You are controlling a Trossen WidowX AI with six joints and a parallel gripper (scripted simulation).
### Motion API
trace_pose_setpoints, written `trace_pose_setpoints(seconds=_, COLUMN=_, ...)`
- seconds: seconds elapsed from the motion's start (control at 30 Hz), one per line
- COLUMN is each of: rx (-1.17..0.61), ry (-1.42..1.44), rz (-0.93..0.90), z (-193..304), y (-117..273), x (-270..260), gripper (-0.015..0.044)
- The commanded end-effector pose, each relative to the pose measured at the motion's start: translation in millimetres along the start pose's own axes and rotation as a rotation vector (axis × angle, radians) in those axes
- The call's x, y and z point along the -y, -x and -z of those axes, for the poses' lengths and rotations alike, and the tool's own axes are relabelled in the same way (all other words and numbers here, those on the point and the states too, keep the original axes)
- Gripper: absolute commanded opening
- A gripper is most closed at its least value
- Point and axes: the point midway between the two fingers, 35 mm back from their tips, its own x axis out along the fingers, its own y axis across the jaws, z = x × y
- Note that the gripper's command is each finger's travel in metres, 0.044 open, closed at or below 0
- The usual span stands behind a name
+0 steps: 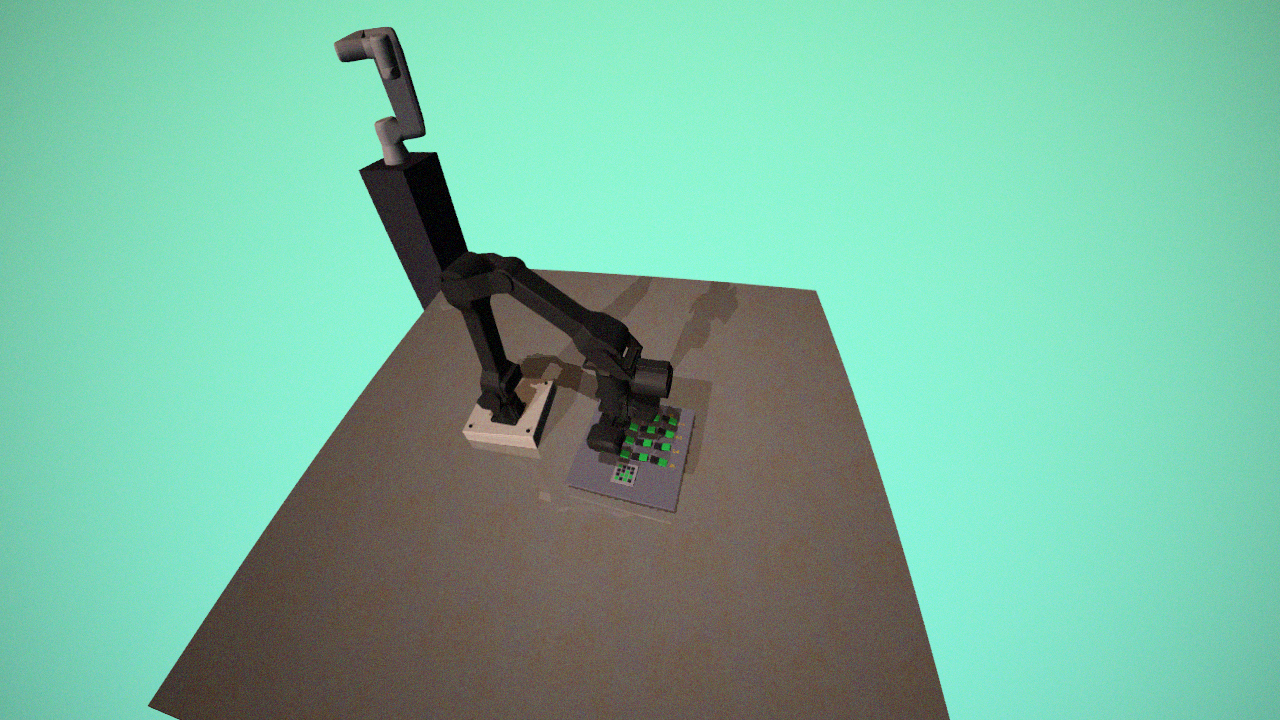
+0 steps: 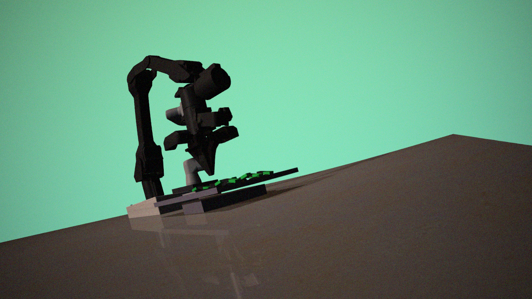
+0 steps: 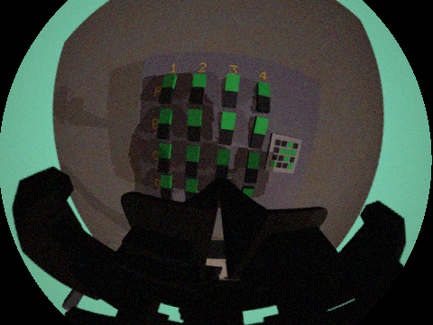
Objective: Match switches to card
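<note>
Across the brown, faintly glossy table (image 1: pixel 537 608) (image 2: pixel 334 223) (image 3: pixel 216 27) sits the flat slate-purple panel (image 1: pixel 590 474) (image 2: pixel 200 194) (image 3: pixel 289 99), twelve o'clock from the black tapered claw (image 1: pixel 612 440) (image 2: pixel 212 174) (image 3: pixel 220 182) in the wrist view! Claw's shut, empty, hovering. Blocky green-and-dark-grey rocker switches (image 1: pixel 665 446) (image 2: pixel 243 175) (image 3: pixel 232 83) crowd below; any press wants a raised end, straight down, neighbours untouched. Pale-bordered square card (image 1: pixel 623 474) (image 3: pixel 285 153), two o'clock, checks each choice!

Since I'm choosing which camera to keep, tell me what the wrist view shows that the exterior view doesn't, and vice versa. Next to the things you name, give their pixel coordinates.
Only wrist: the small card (image 3: pixel 272 155), the column numbers.

Only exterior: the arm's upright lower link (image 2: pixel 142 118).

Both: the green-and-dark switches, the panel (image 3: pixel 293 99) (image 2: pixel 169 200), the shut hand (image 3: pixel 220 182) (image 2: pixel 212 174).
</note>
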Motion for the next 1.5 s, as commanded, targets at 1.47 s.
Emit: trace_pose_setpoints(seconds=1.47, rx=0.001, ry=0.004, rz=0.005, z=0, y=-18, x=1, gripper=0.0000)
